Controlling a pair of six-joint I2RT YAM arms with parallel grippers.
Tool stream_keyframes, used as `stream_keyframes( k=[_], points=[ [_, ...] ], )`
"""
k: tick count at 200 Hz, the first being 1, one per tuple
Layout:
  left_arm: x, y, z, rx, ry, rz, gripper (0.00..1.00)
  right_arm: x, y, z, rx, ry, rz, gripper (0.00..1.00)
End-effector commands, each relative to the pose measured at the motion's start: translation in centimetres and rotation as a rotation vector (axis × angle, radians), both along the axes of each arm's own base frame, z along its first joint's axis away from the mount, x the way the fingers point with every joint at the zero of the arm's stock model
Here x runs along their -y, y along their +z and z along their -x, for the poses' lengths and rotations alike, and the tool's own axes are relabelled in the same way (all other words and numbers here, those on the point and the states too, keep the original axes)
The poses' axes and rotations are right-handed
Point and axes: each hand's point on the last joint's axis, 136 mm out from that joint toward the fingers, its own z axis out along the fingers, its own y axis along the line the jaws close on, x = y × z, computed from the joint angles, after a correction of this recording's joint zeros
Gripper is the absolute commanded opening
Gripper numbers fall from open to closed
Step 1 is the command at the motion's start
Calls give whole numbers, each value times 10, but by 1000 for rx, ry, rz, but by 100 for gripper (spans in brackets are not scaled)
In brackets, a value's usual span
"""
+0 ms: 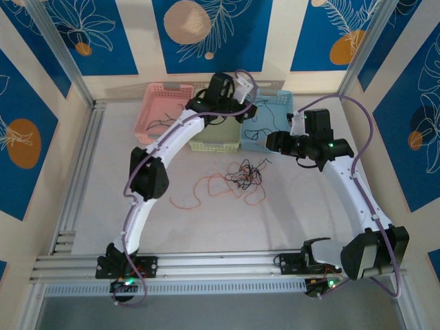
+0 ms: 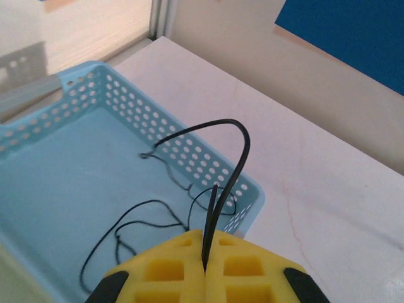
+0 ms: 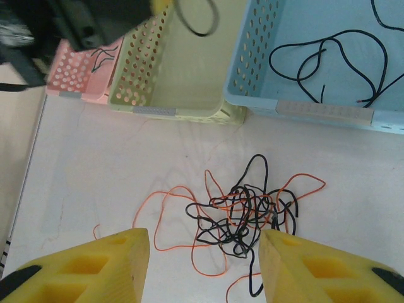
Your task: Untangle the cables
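The pale bench (image 1: pixel 289 213) is seen from above, with three baskets set in a row along its far side: a pink basket (image 1: pixel 161 110) on the left, a green basket (image 1: pixel 215 143) in the middle and a blue basket (image 1: pixel 265 130) on the right. Both arms are reached out toward that row.

The cables are found in several places. A knot of black and orange strands (image 1: pixel 244 175) is spread on the bench just near of the green and blue baskets, and loose orange loops (image 1: pixel 199 189) are trailed out from its left side. From the right wrist view, the black strands are seen to be wound tightly through one another at the middle of the knot (image 3: pixel 243 214). A long black cable (image 3: pixel 328 57) is laid loose inside the blue basket, and a dark strand (image 3: pixel 104 53) appears to be lodged in the pink one.

The left fingers (image 2: pixel 177 265) are pressed together on a thin black cable (image 2: pixel 233 151), which is arched up from them over the corner of the blue basket. The right fingers (image 3: pixel 95 265) are set partway apart with nothing gripped, and are held above the knot.

The task is judged to be partly done. At least one black cable has been separated and binned, and another is in hand. The main knot on the bench is yet to be pulled apart strand by strand.
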Motion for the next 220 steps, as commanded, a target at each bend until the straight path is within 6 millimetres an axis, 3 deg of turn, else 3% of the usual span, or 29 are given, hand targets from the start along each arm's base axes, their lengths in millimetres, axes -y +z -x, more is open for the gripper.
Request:
stream_keyframes(
  k=[1, 23, 41, 61, 80, 118, 155, 173, 191, 220],
  points=[
    [19, -33, -7, -60, 19, -8, 0, 1, 2, 2, 12, -1, -8, 49],
    [23, -49, -17, -60, 53, -18, 3, 3, 3, 4, 14, 0, 1, 50],
    [20, -61, -28, -45, 90, -42, 26, 3, 4, 5, 16, -1, -2, 49],
    [16, -60, -32, -33, 104, -55, 55, 3, 3, 5, 17, -1, -2, 49],
    [6, -44, -35, -6, 120, -65, 68, 3, 2, 6, 14, -1, -6, 49],
    [-15, 16, -24, 68, 135, -61, 72, 1, 2, 11, 8, 1, -23, 49],
    [-53, 71, 10, 123, 203, -22, 72, 2, -27, 27, -80, -17, -40, 49],
    [-82, 79, 39, 118, 249, 5, 72, 2, -49, 35, -135, -27, -35, 50],
    [-114, 75, 76, 89, 301, 40, 73, 1, -71, 38, -194, -27, -24, 50],
    [-165, 32, 139, -27, 369, 52, 73, -5, -89, 31, -216, -25, -10, 50]
  ],
)
